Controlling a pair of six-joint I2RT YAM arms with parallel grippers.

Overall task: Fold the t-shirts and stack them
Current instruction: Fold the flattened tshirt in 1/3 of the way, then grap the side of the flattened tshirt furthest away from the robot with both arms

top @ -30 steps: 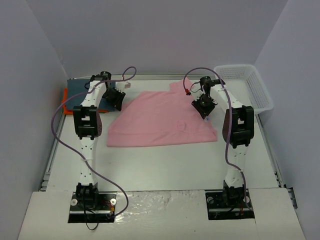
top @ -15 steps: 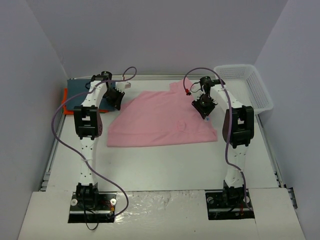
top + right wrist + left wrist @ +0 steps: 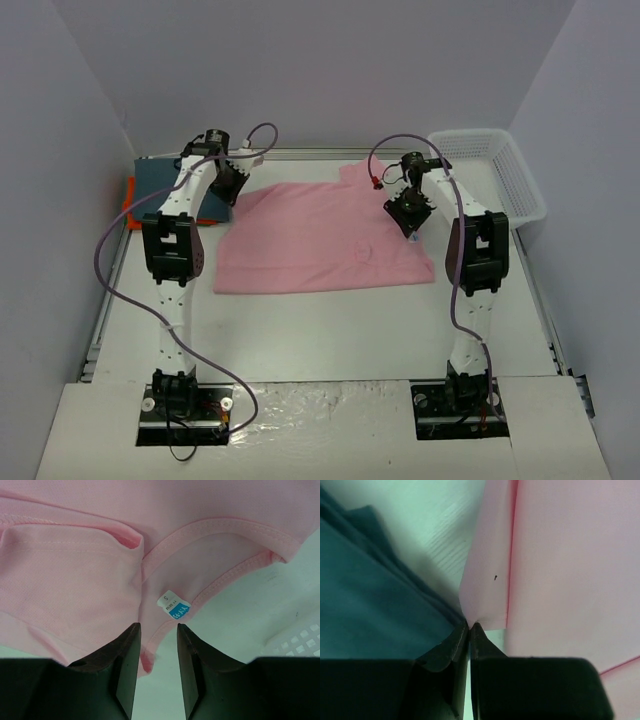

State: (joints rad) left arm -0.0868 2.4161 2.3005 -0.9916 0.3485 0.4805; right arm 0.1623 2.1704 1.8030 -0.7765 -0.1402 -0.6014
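Observation:
The light pink t-shirt (image 3: 320, 235) lies spread across the middle of the table. My left gripper (image 3: 228, 183) is shut on the pink shirt's far left edge (image 3: 485, 595), right next to the dark slate blue-grey shirt (image 3: 170, 180) folded at the far left. A strip of the bright orange shirt (image 3: 129, 200) shows under the blue-grey one. My right gripper (image 3: 408, 213) is open just above the pink shirt's collar (image 3: 210, 555). Its jaws straddle the collar edge near the size label (image 3: 174, 607).
A white plastic mesh basket (image 3: 495, 175) stands at the far right corner. White walls close in the table on three sides. The arm cables loop over the far part of the table.
My left gripper has moved up, lifting the pink shirt's left corner with it. The right gripper has stayed in place.

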